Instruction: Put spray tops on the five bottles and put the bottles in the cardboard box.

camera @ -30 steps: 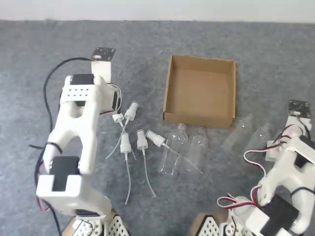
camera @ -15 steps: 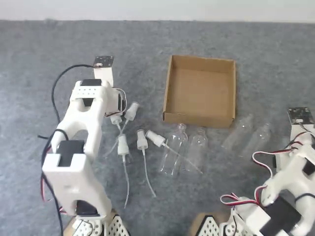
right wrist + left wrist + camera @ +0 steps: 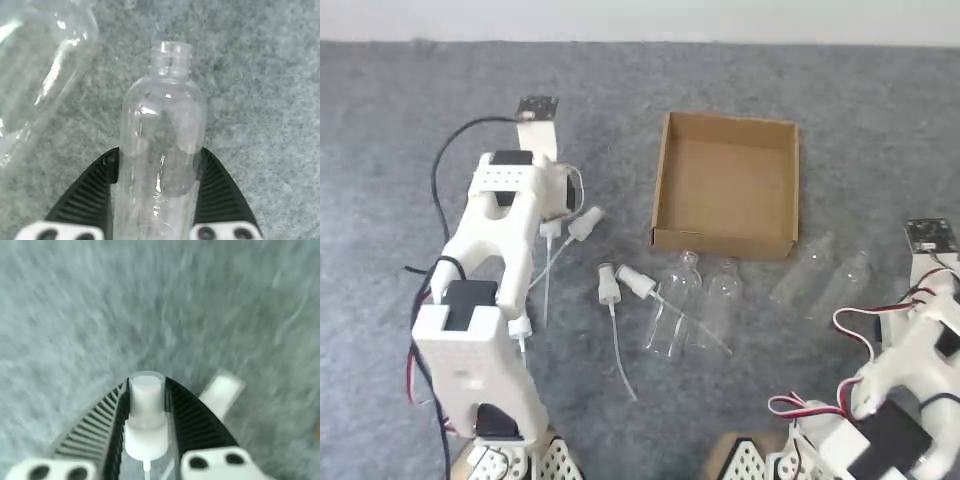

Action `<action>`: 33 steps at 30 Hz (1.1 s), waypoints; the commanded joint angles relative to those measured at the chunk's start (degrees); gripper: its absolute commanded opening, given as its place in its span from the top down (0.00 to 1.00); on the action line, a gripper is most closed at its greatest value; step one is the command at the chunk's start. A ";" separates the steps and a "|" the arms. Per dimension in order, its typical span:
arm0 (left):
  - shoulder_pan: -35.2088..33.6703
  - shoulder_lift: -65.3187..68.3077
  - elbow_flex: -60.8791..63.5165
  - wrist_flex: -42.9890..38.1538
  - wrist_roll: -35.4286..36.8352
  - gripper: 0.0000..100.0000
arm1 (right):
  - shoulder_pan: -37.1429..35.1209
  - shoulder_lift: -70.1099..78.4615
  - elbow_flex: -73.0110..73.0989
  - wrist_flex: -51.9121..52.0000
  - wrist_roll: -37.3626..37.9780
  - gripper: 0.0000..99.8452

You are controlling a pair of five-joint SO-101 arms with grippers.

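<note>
My left gripper (image 3: 146,382) is shut on a white spray top (image 3: 146,410), on the grey carpet. From the high view this left gripper (image 3: 552,228) sits left of the box, and the spray top's thin tube (image 3: 545,285) stretches out from it. A second spray top (image 3: 585,222) lies just beside it. Two more spray tops (image 3: 608,285) (image 3: 635,280) lie near two clear bottles (image 3: 672,305) (image 3: 717,300). My right gripper (image 3: 157,152) is shut on a clear bottle (image 3: 162,130) lying on the carpet, open neck pointing away. The cardboard box (image 3: 725,235) stands with nothing inside.
Two further clear bottles (image 3: 805,268) (image 3: 845,280) lie right of the box front, close to the right arm (image 3: 910,370). Another bottle (image 3: 40,65) lies next to the held one. A spray top (image 3: 520,325) pokes out beside the left arm's body.
The left gripper has come down and closed on a spray top on the carpet. The right arm drew back slightly, then stayed still.
</note>
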 commanded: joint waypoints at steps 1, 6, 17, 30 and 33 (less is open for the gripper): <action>0.00 -0.88 -10.07 3.52 0.35 0.99 | 0.92 -0.04 -0.26 -0.31 0.79 0.95; -0.26 -0.97 -25.36 14.51 0.26 0.99 | 0.92 -0.04 -0.26 -0.31 0.79 0.95; -12.75 -1.58 -50.15 40.09 -16.62 0.99 | 0.66 0.13 -0.18 -0.13 0.79 0.95; -19.78 -8.79 -16.66 26.46 -32.26 0.99 | 0.57 0.57 0.00 0.04 0.79 0.95; -14.68 -6.77 -12.97 19.87 -30.42 0.99 | 0.57 0.57 0.00 0.04 0.79 0.95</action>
